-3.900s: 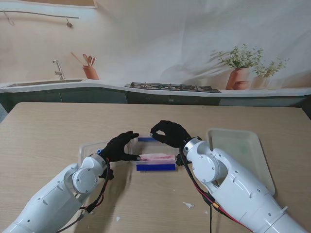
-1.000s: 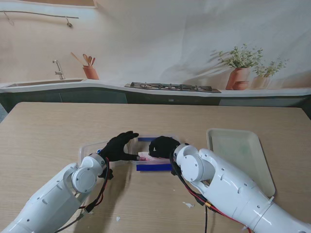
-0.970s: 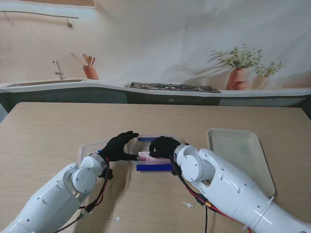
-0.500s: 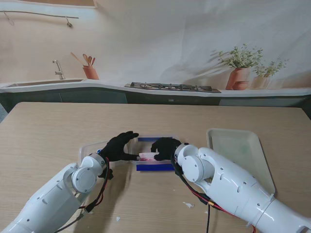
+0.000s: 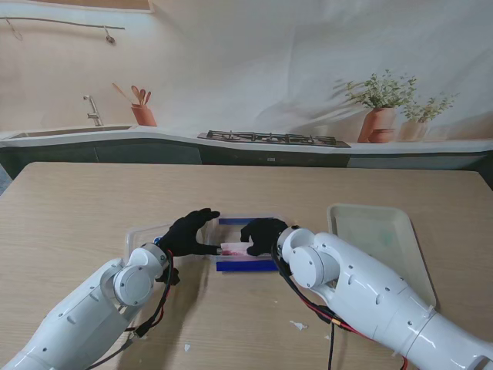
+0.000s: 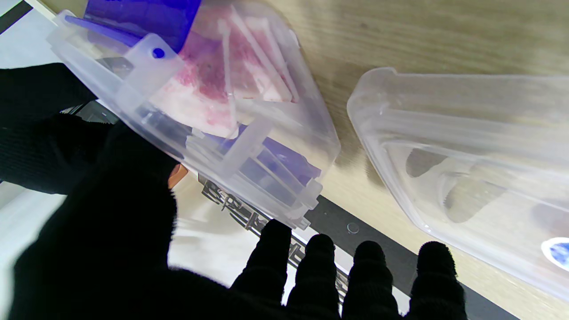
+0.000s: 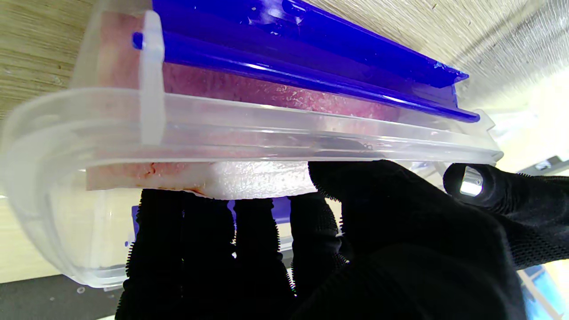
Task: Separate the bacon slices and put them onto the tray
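Left hand (image 5: pixel 189 233) resting at left end of clear container (image 5: pixel 245 245) with blue clips, fingers spread. Right hand (image 5: pixel 263 234) reaching into container, fingers lying on pink bacon (image 5: pixel 233 248) (grip not discernible). Empty-looking tray (image 5: pixel 383 245) sitting right, apart. Clear lid (image 5: pixel 139 233) lying left.

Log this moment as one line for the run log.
stage: reaching for slice | right hand: fingers on pink bacon slices inside clear blue-clipped plastic container | left hand: steadying container end | pale rectangular tray: no bacon yet
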`<control>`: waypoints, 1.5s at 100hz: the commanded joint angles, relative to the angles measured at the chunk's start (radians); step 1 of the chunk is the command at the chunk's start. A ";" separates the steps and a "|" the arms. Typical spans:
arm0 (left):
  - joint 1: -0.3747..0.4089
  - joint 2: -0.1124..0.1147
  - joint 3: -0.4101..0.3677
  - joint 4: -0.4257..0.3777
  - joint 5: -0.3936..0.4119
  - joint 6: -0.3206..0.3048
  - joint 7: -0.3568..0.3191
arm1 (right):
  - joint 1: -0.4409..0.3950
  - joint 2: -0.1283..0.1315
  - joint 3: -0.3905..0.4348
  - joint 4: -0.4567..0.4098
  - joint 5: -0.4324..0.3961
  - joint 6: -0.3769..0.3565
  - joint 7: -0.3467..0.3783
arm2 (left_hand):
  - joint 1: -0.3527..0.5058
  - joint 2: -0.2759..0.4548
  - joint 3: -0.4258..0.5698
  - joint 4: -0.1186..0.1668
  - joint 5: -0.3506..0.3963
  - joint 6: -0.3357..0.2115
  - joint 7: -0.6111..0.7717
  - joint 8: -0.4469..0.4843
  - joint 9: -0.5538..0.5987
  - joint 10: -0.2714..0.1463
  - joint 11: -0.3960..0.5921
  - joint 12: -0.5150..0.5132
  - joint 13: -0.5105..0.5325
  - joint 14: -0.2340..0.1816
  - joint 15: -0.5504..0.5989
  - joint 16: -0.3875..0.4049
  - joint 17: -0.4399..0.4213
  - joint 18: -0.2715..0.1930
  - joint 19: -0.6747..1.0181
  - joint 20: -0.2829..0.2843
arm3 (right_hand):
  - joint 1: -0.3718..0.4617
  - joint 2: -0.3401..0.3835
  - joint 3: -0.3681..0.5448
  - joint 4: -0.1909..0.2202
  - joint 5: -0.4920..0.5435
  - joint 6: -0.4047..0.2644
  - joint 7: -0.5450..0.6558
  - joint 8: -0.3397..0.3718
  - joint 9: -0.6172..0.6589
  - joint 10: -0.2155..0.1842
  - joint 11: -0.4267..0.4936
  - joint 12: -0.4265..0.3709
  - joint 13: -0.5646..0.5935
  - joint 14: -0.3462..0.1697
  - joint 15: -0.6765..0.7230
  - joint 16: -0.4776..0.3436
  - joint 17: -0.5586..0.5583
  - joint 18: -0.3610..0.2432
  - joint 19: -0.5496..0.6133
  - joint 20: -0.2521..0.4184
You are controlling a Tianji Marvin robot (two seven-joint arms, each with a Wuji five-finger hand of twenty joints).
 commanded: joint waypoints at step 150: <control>0.012 0.000 -0.010 -0.010 -0.002 0.002 -0.016 | -0.033 0.007 0.057 -0.103 -0.126 -0.059 -0.039 | -0.016 0.005 0.017 0.032 -0.001 0.029 -0.002 0.002 0.002 -0.031 0.017 -0.025 -0.026 -0.026 -0.006 0.014 -0.016 0.004 -0.044 0.007 | 0.099 -0.129 0.117 -0.050 0.193 -0.106 0.228 -0.010 0.373 0.009 0.010 0.073 0.178 0.014 0.068 0.038 0.012 0.028 0.039 0.036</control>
